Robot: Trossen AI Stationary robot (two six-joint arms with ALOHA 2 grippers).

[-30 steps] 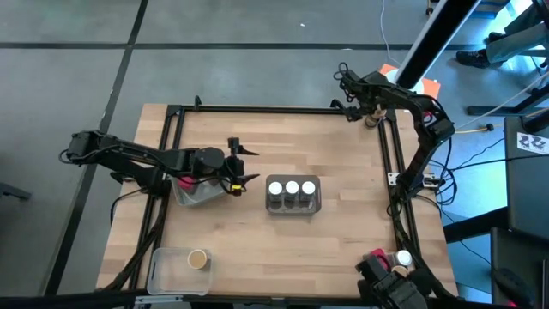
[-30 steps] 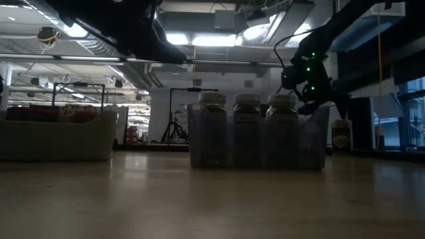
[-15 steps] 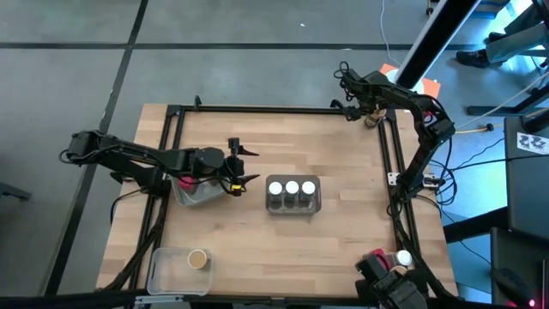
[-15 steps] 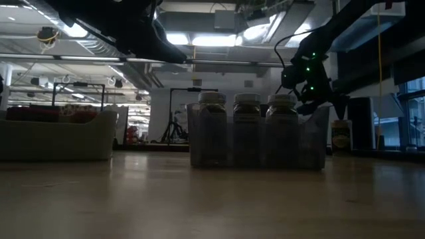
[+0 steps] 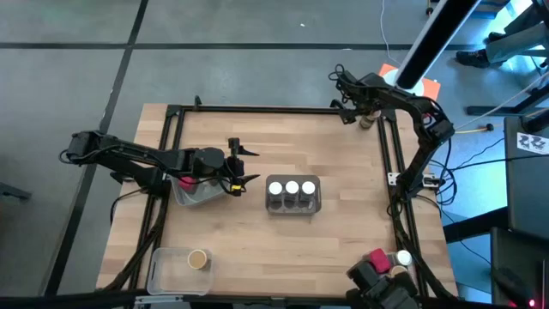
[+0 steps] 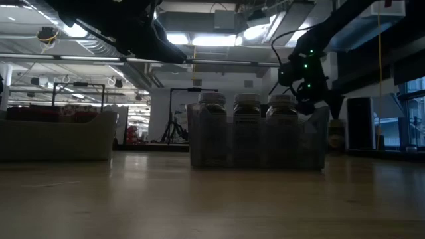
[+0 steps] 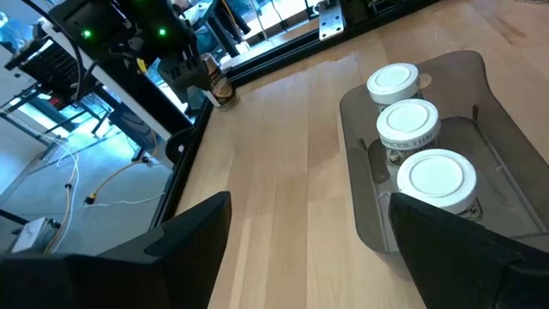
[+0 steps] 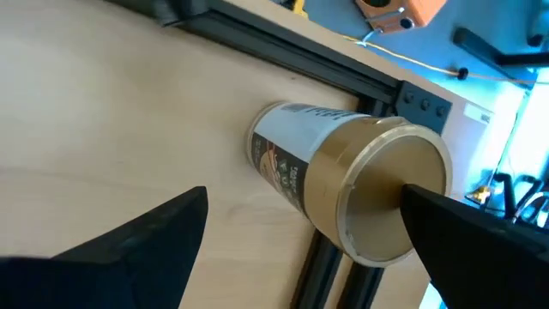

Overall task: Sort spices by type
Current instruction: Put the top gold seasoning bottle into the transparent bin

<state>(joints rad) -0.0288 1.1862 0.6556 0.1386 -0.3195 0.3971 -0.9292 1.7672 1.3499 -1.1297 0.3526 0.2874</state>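
Right end effector [image 8: 300, 227] open — over tan-lidded jar [image 8: 352, 206], left end effector [image 5: 241, 164] open

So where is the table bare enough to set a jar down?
Bare wood lies between the tray of white-lidded jars and the right gripper, and below that tray. It is crowded around the left gripper and its tray.
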